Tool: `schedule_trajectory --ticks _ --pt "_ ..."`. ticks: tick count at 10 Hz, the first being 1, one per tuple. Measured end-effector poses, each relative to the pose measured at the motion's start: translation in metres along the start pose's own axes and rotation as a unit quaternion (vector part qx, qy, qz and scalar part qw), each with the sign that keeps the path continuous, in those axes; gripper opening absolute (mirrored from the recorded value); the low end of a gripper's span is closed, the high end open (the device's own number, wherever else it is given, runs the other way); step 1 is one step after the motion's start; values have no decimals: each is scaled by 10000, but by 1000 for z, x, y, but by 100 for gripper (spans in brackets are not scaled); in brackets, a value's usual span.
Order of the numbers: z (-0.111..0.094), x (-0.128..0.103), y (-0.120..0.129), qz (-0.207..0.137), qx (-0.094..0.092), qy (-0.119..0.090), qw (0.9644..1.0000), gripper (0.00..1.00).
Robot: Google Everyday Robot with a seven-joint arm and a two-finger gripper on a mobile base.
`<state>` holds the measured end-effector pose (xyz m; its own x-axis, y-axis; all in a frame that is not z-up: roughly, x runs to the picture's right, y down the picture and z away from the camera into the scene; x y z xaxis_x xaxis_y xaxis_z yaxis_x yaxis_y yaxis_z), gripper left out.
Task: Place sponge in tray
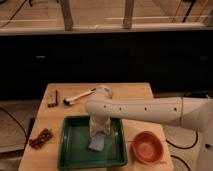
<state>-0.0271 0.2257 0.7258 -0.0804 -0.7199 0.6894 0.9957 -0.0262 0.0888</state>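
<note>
The pale blue-grey sponge (97, 143) lies flat on the floor of the dark green tray (67, 150), slightly right of its middle. My gripper (100, 131) points straight down over the tray, directly above the sponge's far edge and clear of it. The white arm reaches in from the right and hides the tray's back rim. The gripper does not touch the sponge.
An orange bowl (147, 147) stands right of the tray. A brown lumpy cluster (40, 138) lies at the left table edge. A dark bar (52, 98) and a white-handled utensil (77, 96) lie at the back of the wooden table (135, 92).
</note>
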Motion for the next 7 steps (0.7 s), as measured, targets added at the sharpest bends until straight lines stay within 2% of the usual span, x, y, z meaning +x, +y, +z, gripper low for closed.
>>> schedule_trajectory --ticks 7 --pt "-3 4 3 -82 -68 -88 9999 80"
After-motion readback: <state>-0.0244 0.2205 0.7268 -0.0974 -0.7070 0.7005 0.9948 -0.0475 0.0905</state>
